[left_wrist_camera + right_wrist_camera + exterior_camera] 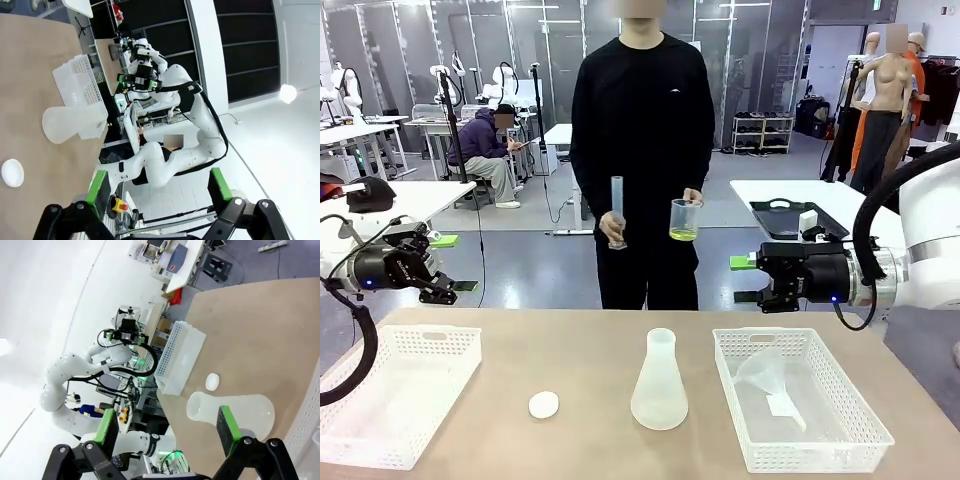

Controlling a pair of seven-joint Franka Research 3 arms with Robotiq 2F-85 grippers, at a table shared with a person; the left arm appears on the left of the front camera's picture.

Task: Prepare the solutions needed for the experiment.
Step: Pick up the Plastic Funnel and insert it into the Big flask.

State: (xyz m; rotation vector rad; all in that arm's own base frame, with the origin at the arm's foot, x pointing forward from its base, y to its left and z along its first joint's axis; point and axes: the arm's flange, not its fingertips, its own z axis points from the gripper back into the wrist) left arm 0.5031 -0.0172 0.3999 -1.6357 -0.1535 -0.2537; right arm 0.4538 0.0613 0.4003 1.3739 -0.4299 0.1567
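**A:** Where is the solution?

**B:** The yellow-green solution (683,234) lies as a shallow layer at the bottom of a clear beaker (685,210). The person at the far side of the bench (590,350) holds the beaker in one hand (693,197). Their other hand (613,228) holds an upright graduated cylinder (617,200).

**A:** And the grippers?

**B:** The left gripper (455,265) hangs in the air at the left side of the bench. Its jaws are spread wide with nothing between them. The right gripper (742,280) hangs at the right side, also spread wide and empty.

**A:** What's on the bench itself?

**B:** An empty Erlenmeyer flask (658,390) stands upright in the middle, and a small white disc (544,404) lies near it, on its left. A white basket (395,395) sits at the left. Another basket (820,445) at the right holds a clear funnel (765,378).
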